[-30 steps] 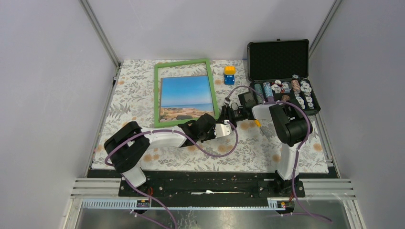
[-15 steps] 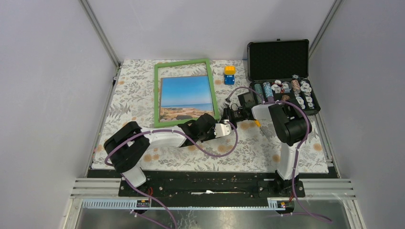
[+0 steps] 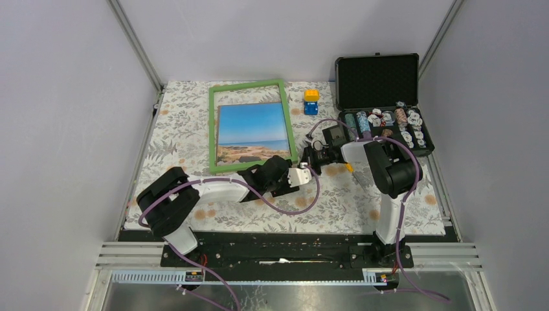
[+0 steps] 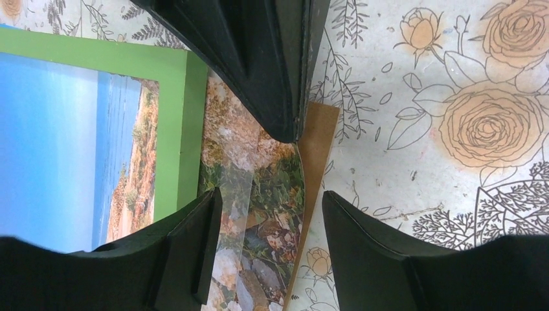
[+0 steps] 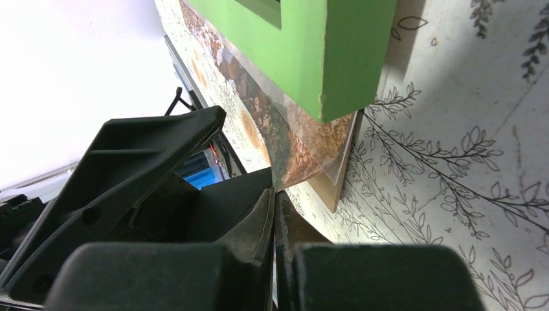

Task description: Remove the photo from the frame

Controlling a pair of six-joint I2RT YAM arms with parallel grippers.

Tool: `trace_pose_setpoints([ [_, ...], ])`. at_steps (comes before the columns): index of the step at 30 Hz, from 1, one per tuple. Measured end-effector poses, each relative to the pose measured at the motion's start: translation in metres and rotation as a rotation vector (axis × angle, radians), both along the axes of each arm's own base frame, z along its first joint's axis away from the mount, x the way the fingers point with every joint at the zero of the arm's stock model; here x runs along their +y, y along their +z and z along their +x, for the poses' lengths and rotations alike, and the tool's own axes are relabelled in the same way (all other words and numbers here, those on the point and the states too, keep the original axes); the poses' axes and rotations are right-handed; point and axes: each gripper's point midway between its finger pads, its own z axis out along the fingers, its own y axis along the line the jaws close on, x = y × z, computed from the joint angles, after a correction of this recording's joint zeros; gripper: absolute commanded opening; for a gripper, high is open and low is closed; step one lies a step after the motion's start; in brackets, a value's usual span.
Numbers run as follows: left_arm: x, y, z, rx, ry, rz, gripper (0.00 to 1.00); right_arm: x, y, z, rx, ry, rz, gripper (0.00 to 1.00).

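The left pincer (image 4: 270, 197) is hovering low over the floral tabletop (image 3: 362, 201), near the middle, with its fingers standing well apart and gripping nothing. Its own wrist view is showing what the overhead view is hiding under the arm. A rocky strip of the photo (image 4: 259, 168) is sticking out past the near right corner of the frame (image 4: 171, 129), and a brown backing board (image 4: 318, 142) is poking out just beside it. That exposed strip is lying directly between the left pincer's open fingers, without touching either.

The right pincer (image 5: 275, 194) is reaching in from the right, just beyond the left one, with its fingers pressed together. The right wrist view is showing the photo's curled edge running into the seam between the fingertips, so they are clamping on that edge. The board is lying flat beneath, on the tabletop.

From above, the frame is lying flat at the far left-centre of the tabletop. Most of the photo is sitting inside its green border, sky toward the far end and rocks toward the near end.

Farther right, a yellow block (image 3: 311, 94) is resting on a blue one. An open black case (image 3: 379, 81) of small round chips is standing at the far right corner.
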Motion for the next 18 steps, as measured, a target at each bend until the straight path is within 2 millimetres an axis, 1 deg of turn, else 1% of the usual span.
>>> trace_pose_setpoints([
  [6,-0.001,0.003,0.006,-0.014,0.019,-0.022,0.62,0.001,0.003,0.000,0.002,-0.011,0.015,0.00],
  [12,0.008,0.001,0.017,-0.018,0.060,-0.018,0.60,0.002,0.011,0.002,-0.015,-0.020,0.029,0.00],
  [15,0.011,-0.002,0.017,-0.017,0.066,-0.016,0.60,0.004,0.015,0.003,-0.020,-0.021,0.041,0.00],
  [18,0.016,-0.006,0.017,-0.017,0.074,-0.003,0.58,0.004,0.017,0.003,-0.021,-0.024,0.047,0.00],
])
